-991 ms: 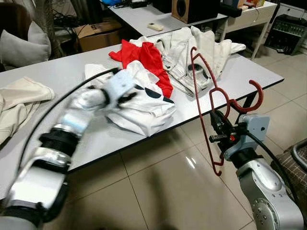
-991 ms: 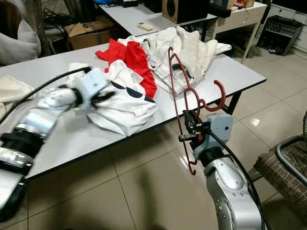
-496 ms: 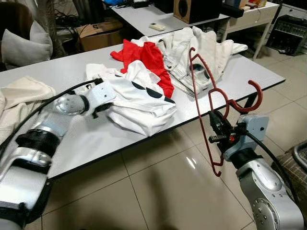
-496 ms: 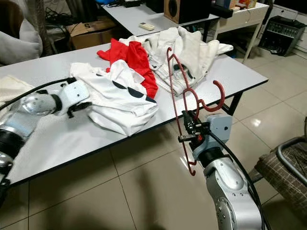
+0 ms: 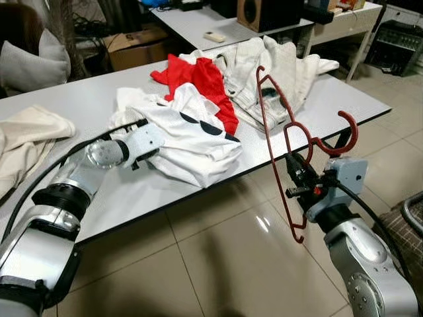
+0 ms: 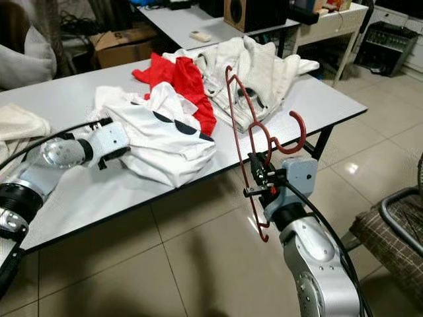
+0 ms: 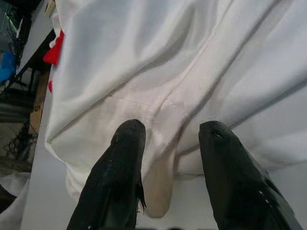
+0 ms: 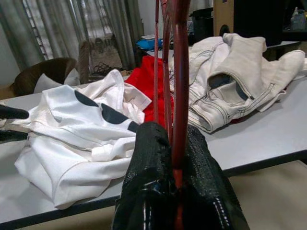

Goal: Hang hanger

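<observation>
One long grey table (image 5: 344, 92) carries a crumpled white shirt (image 5: 192, 135). Beyond its front edge, the right gripper (image 5: 295, 179) clamps a dark red wire hanger (image 5: 274, 125) upright. The left gripper (image 7: 168, 143) rests on the shirt's hem, fingers parted, gripping nothing.

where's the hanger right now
The red hanger is clamped upright in the right gripper, off the grey table's front edge, near the white shirt.

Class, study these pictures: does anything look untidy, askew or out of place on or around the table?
Yes. The clothes lie crumpled on the table: a white shirt, a red garment and a cream jacket. The red hanger, shut in the right tool, hangs tilted and bare.
</observation>
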`<state>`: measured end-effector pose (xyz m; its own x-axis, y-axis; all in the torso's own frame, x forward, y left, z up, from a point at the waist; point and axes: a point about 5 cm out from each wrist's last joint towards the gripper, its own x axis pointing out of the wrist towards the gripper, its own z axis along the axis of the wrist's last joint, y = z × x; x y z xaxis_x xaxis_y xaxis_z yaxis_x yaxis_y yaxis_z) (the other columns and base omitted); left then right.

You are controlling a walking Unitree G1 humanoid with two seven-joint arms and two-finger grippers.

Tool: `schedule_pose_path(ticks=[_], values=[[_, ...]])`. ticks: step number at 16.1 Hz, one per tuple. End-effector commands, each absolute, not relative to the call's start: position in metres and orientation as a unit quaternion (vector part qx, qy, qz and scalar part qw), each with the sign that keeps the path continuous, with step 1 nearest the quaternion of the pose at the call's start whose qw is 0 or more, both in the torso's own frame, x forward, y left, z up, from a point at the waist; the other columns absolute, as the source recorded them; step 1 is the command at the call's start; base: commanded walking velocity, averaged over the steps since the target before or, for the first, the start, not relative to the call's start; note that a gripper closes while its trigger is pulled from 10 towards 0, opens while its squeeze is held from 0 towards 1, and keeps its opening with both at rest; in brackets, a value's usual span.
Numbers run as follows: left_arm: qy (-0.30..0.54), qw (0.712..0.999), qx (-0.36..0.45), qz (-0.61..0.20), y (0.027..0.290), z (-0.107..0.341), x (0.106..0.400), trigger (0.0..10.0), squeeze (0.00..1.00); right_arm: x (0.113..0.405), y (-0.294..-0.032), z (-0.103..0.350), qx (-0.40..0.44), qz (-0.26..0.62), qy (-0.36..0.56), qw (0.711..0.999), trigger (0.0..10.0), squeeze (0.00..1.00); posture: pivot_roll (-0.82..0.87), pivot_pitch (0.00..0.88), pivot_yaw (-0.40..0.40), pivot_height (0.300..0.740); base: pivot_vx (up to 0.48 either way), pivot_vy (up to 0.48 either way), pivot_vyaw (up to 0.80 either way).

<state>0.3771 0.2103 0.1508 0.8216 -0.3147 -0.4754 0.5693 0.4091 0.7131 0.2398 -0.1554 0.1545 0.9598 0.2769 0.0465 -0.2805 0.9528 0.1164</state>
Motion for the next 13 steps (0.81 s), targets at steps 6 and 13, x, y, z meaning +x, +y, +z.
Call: schedule_pose_path(ticks=[6,13], values=[[0.120,0.843,0.467,-0.240,0.2125,0.1569,0.3826,0.0,0.00,0.2398,-0.1538,0.1589,0.056,0.152,-0.026,0.986,0.0,0.00,-0.24,0.000,0.065,0.740,0.000,0.000,0.00],[0.117,0.852,0.453,-0.234,0.2128,0.1558,0.3834,0.0,0.00,0.2412,-0.1518,0.1584,0.051,0.164,-0.024,0.985,0.0,0.00,-0.24,0.000,0.059,0.740,0.000,0.000,0.00]])
